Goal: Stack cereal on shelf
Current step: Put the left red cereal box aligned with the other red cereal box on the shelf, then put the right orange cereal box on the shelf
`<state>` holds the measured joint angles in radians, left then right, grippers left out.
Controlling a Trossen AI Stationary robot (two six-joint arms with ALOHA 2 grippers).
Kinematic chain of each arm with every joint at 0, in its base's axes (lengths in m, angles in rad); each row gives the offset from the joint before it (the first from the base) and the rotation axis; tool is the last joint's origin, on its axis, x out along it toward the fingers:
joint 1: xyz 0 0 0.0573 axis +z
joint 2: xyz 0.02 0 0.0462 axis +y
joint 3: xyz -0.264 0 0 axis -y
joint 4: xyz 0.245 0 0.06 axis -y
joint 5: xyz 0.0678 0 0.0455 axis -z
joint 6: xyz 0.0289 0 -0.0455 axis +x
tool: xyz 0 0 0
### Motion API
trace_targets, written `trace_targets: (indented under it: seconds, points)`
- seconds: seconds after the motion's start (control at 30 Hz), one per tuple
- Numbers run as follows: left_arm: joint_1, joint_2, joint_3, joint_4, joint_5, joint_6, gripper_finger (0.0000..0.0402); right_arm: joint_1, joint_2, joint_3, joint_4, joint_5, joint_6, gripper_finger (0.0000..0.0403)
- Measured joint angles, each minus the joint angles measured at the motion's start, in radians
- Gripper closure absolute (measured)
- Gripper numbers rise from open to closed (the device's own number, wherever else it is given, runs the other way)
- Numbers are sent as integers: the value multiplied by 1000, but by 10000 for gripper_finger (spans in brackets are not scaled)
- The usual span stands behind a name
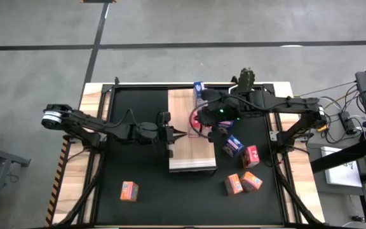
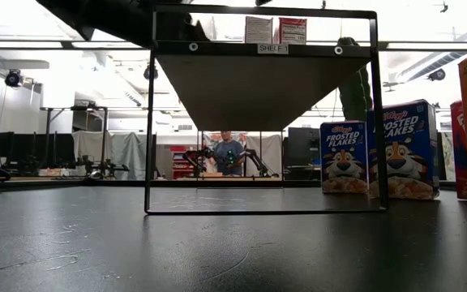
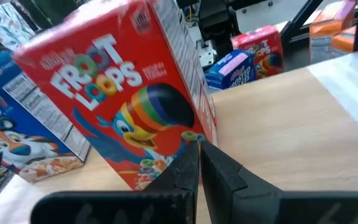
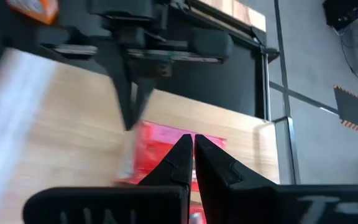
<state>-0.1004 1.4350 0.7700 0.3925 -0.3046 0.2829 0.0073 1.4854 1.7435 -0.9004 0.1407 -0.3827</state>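
Note:
A red Froot Loops cereal box (image 3: 114,93) stands on the light wood shelf (image 1: 192,152), which a black frame holds above the mat. A blue Frosted Flakes box (image 3: 11,137) stands beside it on the same board. My left gripper (image 3: 197,146) is shut, and its tips are at the red box's lower front corner. It reaches in level from the table's left (image 1: 182,133). My right gripper (image 4: 190,142) is also shut and slants down over the red box (image 4: 160,155) from the right. In the low view the tops (image 2: 293,30) of two red boxes show above the shelf's front edge (image 2: 262,49). My left gripper has its shut fingertips against the red box's printed front, at its lower corner (image 3: 188,134). It comes in level from the table's left. The box stands with its bottom on the shelf. My right gripper's shut tips sit over the red box's top (image 4: 166,146); whether they touch it I cannot tell.
On the black mat right of the shelf lie two blue boxes (image 1: 232,146), a red box (image 1: 251,156) and two orange ones (image 1: 243,183). Another orange box (image 1: 129,190) lies near left. A potted cactus (image 1: 246,77) stands at the far right.

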Motion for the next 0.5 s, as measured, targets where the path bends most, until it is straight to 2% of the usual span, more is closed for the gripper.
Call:
trace_targets:
  seconds: [0.27,0.5]
  points:
    - [-40,-100,0,-73,-2,22,402,106,-63,0,-68,-2,161,394]
    - [-63,-219,0,-181,-3,48,402,190,-86,-2,-221,1,444,394]
